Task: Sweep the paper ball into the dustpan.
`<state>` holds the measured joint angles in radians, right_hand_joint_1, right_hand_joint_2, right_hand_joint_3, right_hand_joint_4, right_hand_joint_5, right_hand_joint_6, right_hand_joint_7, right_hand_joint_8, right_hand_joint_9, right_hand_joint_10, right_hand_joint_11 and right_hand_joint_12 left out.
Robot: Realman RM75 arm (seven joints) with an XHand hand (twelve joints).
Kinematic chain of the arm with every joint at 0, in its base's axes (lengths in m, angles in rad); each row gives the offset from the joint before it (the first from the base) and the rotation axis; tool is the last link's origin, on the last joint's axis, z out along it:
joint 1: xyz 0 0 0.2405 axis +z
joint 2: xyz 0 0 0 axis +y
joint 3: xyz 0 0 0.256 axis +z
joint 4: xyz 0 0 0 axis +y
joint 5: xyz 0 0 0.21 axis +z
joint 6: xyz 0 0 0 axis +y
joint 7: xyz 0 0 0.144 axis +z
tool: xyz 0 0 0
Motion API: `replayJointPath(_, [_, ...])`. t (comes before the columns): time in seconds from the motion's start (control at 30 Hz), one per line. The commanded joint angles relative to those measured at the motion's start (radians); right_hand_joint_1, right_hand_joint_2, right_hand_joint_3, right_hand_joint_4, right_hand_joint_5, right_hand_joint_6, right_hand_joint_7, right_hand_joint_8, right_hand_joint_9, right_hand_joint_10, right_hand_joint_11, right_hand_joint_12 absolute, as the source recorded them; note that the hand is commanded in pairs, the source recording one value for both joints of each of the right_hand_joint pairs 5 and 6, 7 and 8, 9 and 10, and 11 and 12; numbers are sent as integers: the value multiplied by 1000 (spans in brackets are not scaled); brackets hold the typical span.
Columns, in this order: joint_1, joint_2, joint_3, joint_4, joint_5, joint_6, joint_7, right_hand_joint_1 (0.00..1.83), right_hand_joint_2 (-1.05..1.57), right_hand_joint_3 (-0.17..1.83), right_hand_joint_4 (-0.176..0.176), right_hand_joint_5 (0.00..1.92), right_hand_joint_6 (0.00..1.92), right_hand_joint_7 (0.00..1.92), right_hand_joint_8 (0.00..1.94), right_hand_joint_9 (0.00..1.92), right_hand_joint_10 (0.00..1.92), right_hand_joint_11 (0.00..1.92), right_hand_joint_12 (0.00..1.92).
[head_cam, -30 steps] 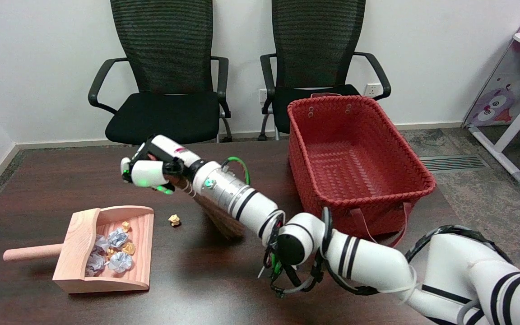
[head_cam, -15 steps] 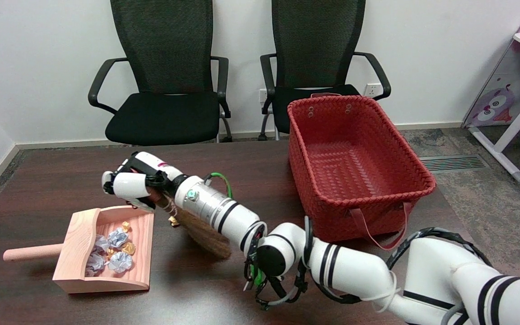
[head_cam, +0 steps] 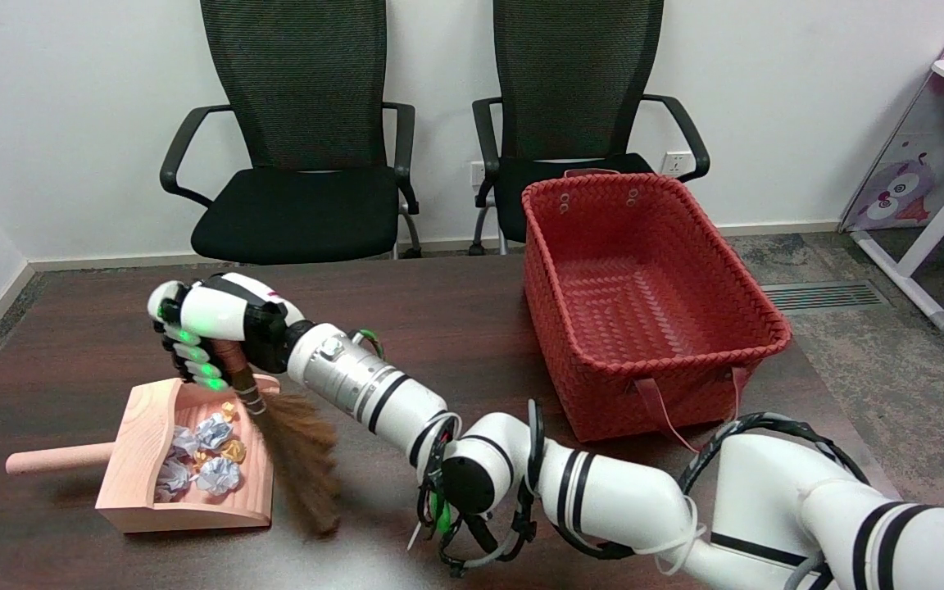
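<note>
My right hand (head_cam: 208, 338) grips the handle of a small brown broom (head_cam: 298, 459), just above the far right corner of the wooden dustpan (head_cam: 185, 515). The broom's bristles hang down along the pan's open right edge and look blurred. Inside the pan lie several crumpled paper balls (head_cam: 216, 474), silver-blue and gold. I see no loose paper ball on the table; the spot beside the pan's mouth is covered by the bristles.
A red woven basket (head_cam: 755, 307) stands at the table's right back. Two black office chairs (head_cam: 300, 197) sit behind the table. The dustpan's round handle (head_cam: 54, 460) points left. My right forearm (head_cam: 365, 389) stretches across the table's middle.
My right hand has moved slightly left with the broom, above the dustpan's far right corner. The small gold paper ball that lay right of the pan is no longer visible.
</note>
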<state>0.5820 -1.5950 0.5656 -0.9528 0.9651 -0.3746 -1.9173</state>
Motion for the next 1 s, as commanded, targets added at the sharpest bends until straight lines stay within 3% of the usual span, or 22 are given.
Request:
replayJointPath(0.03, [13, -26, -23, -41, 1, -62, 509, 692, 900, 1655, -4, 1920, 1920, 1920, 1920, 1920, 1920, 1920, 1920])
replayJointPath(0.23, [10, -25, -17, -52, 3, -80, 648, 693, 835, 1598, -5, 1920, 1920, 1920, 1920, 1920, 1920, 1920, 1920])
replayJointPath(0.6, [2, -2, -15, -69, -9, -190, 643, 679, 858, 1458, -8, 1920, 1920, 1920, 1920, 1920, 1920, 1920, 1920])
replayJointPath(0.8, [-27, 32, 18, -124, -2, -204, 507, 651, 1030, 1392, -8, 1920, 1920, 1920, 1920, 1920, 1920, 1920, 1920])
replayJointPath(1.0, [-56, 93, 95, -238, 0, -196, 181, 627, 1230, 1346, -7, 1920, 1920, 1920, 1920, 1920, 1920, 1920, 1920])
